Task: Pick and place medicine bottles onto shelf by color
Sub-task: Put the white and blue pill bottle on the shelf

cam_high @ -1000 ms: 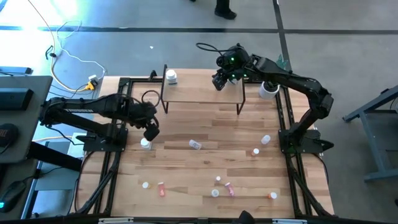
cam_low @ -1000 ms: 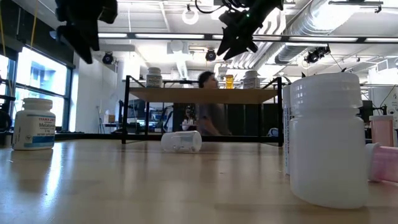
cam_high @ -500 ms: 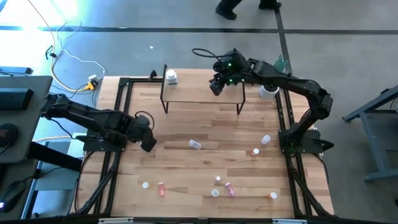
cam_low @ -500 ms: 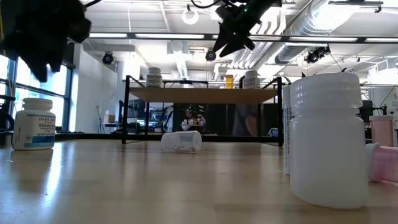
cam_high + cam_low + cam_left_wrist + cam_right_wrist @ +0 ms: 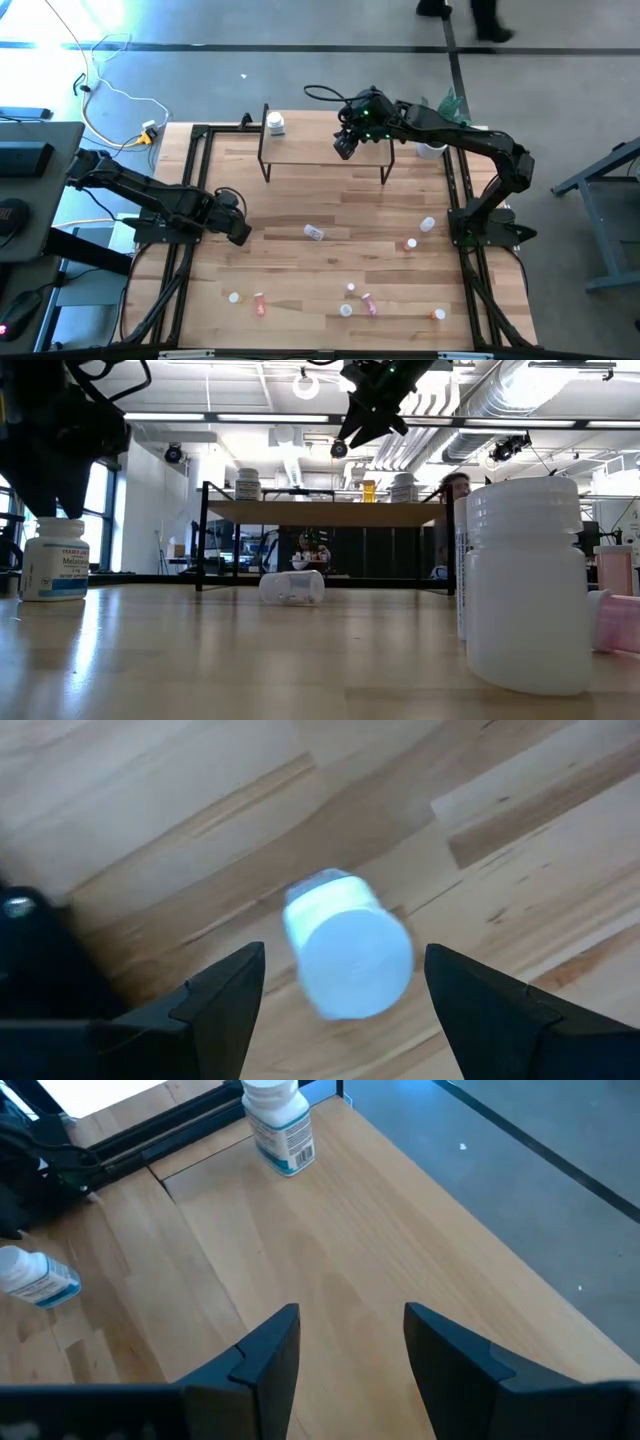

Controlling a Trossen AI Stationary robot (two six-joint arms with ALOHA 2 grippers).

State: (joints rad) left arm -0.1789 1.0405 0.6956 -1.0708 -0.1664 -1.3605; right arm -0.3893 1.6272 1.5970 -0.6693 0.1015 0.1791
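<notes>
White bottle on light wood table, between dark fingers.

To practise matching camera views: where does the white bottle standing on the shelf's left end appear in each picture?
High view: the white bottle stands near the top centre, on the shelf's left end.
Low view: the bottle is left of centre, on the shelf top.
Left wrist view: not in it.
Right wrist view: the bottle is at the top, upright near the shelf's edge.
Shared landmark: the shelf.
</notes>
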